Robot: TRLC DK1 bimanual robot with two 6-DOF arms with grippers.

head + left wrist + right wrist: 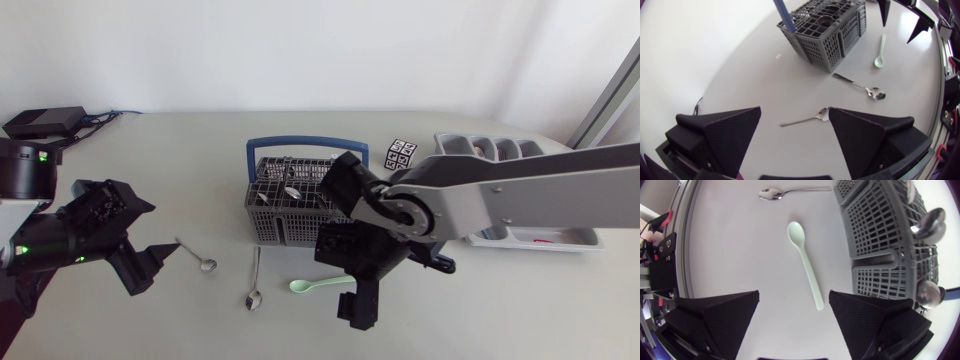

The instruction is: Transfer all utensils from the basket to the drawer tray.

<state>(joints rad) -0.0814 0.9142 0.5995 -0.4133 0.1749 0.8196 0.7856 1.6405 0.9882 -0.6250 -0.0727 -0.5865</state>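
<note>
Pale green spoon on the table, handle end within the wide-open, empty right tool.

Pale grey table, matte top, soft even light, faint shadows

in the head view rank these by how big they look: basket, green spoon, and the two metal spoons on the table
1. basket
2. green spoon and middle metal spoon: about alike, not ranked; the green one's handle end is partly hidden
3. left metal spoon, slightly shorter
</note>
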